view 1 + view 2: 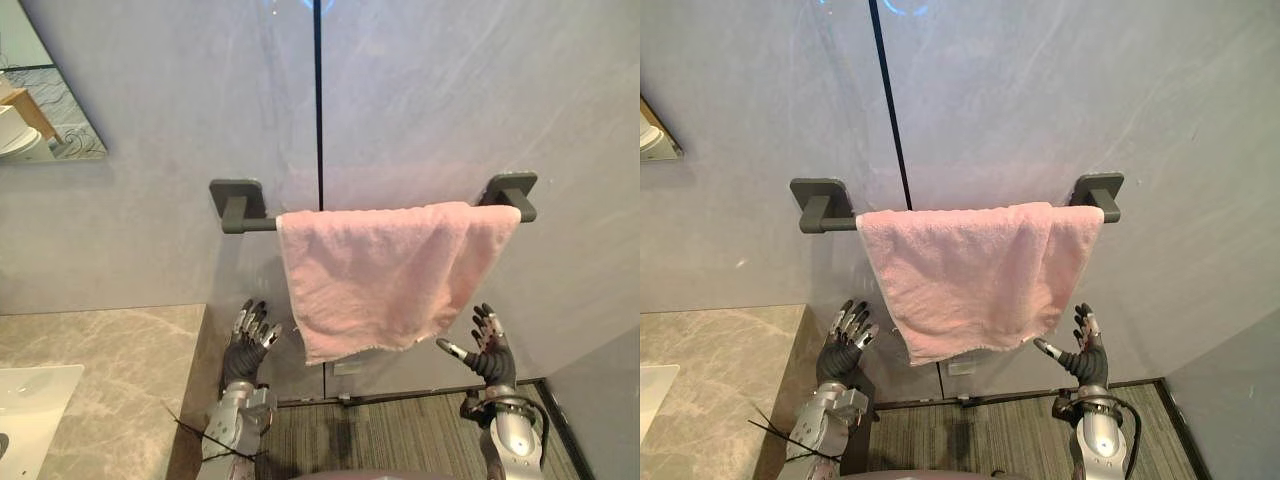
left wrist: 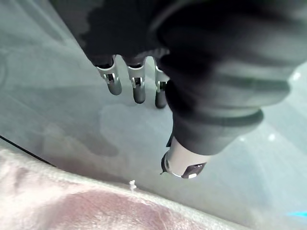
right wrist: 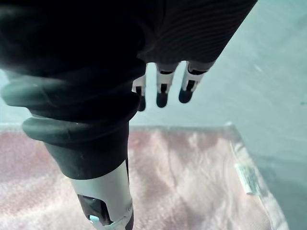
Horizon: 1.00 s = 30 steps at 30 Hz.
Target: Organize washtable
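A pink towel hangs folded over a dark grey towel bar fixed to the grey wall. Its lower edge slants, lower at the left. My left hand is raised just left of the towel's lower left edge, fingers straight and apart from the cloth. My right hand is raised just right of the towel's lower right edge, fingers spread, thumb pointing toward the cloth without touching. The towel lies past my right hand's fingers in the right wrist view, and the towel's edge shows beyond my left hand's fingers.
A beige marble counter with a white basin lies at the lower left. A mirror corner hangs at the upper left. A dark vertical seam splits the wall panels. Striped flooring lies below.
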Motion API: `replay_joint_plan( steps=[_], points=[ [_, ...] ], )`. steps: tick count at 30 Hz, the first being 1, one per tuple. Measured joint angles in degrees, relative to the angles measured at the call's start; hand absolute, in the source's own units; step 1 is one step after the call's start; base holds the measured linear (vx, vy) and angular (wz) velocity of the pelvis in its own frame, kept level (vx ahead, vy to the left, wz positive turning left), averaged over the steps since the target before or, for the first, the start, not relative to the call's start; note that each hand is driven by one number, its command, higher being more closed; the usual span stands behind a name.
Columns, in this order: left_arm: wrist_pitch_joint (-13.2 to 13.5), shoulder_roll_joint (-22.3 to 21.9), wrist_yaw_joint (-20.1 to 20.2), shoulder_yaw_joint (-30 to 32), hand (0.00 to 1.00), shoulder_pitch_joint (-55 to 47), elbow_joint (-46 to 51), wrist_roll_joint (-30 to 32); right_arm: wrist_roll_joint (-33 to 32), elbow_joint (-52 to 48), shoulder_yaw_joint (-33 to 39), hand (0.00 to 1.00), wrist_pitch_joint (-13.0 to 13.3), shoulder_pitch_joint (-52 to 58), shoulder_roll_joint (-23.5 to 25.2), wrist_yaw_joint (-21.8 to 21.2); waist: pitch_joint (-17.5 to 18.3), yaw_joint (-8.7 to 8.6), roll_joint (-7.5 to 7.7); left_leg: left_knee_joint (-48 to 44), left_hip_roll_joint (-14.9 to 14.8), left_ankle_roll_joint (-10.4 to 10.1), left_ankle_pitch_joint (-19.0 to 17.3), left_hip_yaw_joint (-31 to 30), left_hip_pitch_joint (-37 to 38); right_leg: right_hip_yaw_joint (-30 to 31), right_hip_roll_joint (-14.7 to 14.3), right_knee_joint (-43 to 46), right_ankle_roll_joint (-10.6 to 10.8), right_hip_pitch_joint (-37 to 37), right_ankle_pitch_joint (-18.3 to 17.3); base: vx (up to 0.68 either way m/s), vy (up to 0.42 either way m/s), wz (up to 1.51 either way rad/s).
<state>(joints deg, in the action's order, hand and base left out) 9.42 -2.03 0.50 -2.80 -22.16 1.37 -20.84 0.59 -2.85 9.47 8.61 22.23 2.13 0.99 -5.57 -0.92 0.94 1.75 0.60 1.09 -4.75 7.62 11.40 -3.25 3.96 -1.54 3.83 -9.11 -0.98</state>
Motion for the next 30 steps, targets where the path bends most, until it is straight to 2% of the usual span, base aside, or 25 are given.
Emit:
replay_joint_plan(
  steps=[3,7,16,21,23,26,27,28,29,30],
  points=[
    [0.01,-0.01,0.81,0.01,0.00,-1.30,-1.44,0.10,-0.03,0.14,-1.80,0.00,-0.01,2.05,0.37,-0.09,0.05,0.64,0.11,-0.89,-0.13,0.01,-0.72,0.07,0.06,-0.31,0.04,1.35,0.05,0.11,-0.97,0.00,-0.019,0.01],
    [-0.17,0.04,0.83,0.20,0.00,-1.25,-10.55,1.23,-0.11,6.98,-3.05,0.00,-0.06,1.98,1.43,-0.19,0.22,1.72,0.61,-0.92,-0.15,-0.03,-0.79,0.17,0.01,-0.85,0.10,1.86,-0.02,0.29,-1.40,0.00,-0.012,0.03],
    [-0.53,1.17,0.42,0.11,0.00,2.15,-34.14,6.43,-0.07,29.29,-6.08,0.00,-0.84,-1.20,0.92,-0.20,0.78,1.88,0.32,-1.68,-0.55,-0.38,-0.99,0.73,-0.09,-0.62,-0.24,2.08,-0.15,0.54,-1.35,-0.05,-0.027,-0.02],
    [-0.18,1.76,-1.32,1.15,0.00,5.57,-41.30,10.12,-0.09,38.13,-6.02,0.00,-2.22,-3.97,-0.57,0.03,0.97,1.92,-0.23,-1.65,-0.94,-0.45,-0.95,1.88,-0.93,0.97,-0.83,1.12,-0.55,1.80,-0.37,-0.05,-0.027,-0.16],
    [-0.14,1.84,-1.92,1.32,0.00,6.03,-41.92,10.30,-0.09,38.51,-6.18,0.00,-2.35,-4.52,-1.12,0.04,0.93,2.03,-0.27,-1.68,-1.07,-0.55,-1.02,2.31,-1.32,1.59,-1.01,1.56,-0.57,2.62,-0.36,-0.03,-0.025,-0.19],
    [-0.07,3.23,-2.48,2.71,0.00,9.52,-44.41,10.26,-0.09,41.79,-6.60,0.00,-2.56,-9.24,-1.58,0.16,0.01,3.10,0.24,-3.79,-1.59,-0.74,-1.18,3.82,-4.35,3.10,-1.36,8.30,-0.62,8.62,-2.13,-0.01,-0.032,-0.24],
    [-0.10,3.54,-2.99,3.06,0.00,10.54,-45.27,10.27,-0.09,42.70,-6.98,0.00,-2.60,-10.50,-1.63,0.18,-0.69,3.10,0.73,-4.75,-1.67,-0.83,-1.27,3.81,-5.06,3.08,-1.31,10.00,-0.32,9.74,-2.62,-0.06,-0.055,-0.04],
    [-0.16,4.47,-3.68,3.50,0.00,12.49,-46.77,10.26,-0.08,44.51,-8.51,0.00,-2.68,-13.01,-1.90,0.19,-2.09,3.09,1.93,-6.58,-1.96,-0.83,-1.27,3.57,-6.87,2.92,-1.15,13.07,-0.28,12.05,-3.01,-0.10,-0.048,0.09],
    [-0.21,4.70,-3.85,3.49,0.00,12.76,-46.98,10.26,-0.07,44.72,-9.19,0.00,-2.74,-14.02,-2.02,0.17,-2.23,3.12,2.16,-6.91,-2.20,-0.80,-1.24,3.59,-7.65,2.93,-1.16,13.62,-0.18,12.75,-3.08,-0.10,-0.051,0.19],
    [-0.19,4.92,-4.28,3.71,0.00,12.98,-47.00,10.26,-0.02,44.77,-10.17,0.00,-2.77,-14.59,-2.03,0.03,-2.93,3.24,2.10,-7.21,-2.52,-0.78,-1.18,3.45,-8.56,1.51,-0.21,19.60,-1.66,14.15,-6.69,-0.04,-0.023,0.26]
  ],
)
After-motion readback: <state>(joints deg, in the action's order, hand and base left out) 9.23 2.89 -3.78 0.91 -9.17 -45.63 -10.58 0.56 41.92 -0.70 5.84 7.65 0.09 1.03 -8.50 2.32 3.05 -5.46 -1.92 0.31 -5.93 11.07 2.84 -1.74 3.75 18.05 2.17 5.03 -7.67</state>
